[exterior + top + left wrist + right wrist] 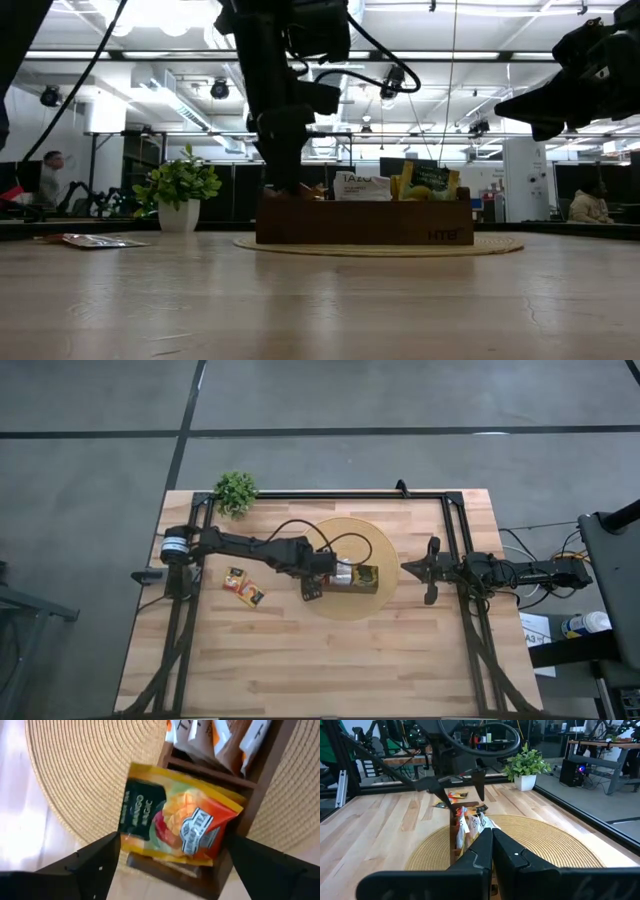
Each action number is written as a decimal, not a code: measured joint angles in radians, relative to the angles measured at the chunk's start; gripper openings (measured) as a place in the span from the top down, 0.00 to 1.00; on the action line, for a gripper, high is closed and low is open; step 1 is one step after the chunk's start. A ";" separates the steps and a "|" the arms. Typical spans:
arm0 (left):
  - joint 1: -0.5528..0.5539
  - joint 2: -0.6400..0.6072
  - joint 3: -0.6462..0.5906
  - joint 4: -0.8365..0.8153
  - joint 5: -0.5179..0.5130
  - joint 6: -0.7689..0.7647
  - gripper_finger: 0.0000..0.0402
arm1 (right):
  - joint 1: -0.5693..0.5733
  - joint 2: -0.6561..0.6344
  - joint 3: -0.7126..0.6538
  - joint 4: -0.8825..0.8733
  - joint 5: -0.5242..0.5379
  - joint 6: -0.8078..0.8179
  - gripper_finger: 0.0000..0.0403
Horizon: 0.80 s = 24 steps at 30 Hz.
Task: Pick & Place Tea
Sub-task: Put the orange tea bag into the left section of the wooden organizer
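Observation:
A yellow-red-black tea sachet (175, 820) lies tilted in the end compartment of the dark wooden box (260, 780), its lower edge down inside. My left gripper (172, 852) hangs open just above that end of the box (362, 578), pointing steeply down, one finger on either side of the sachet without touching it. The neighbouring compartment holds white-orange sachets (220, 735). Two more sachets (244, 586) lie flat on the table to the left. My right gripper (490, 840) waits shut and level at the table's right side (415, 567).
The box stands on a round woven mat (345, 525) in the table's middle. A small potted plant (236, 490) stands at the far left corner. A black frame rail (330, 494) runs along the far edge and down both sides.

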 joint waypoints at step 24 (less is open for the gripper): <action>0.014 0.021 -0.017 0.030 -0.029 -0.032 0.10 | 0.000 0.000 0.000 0.000 0.000 0.000 0.98</action>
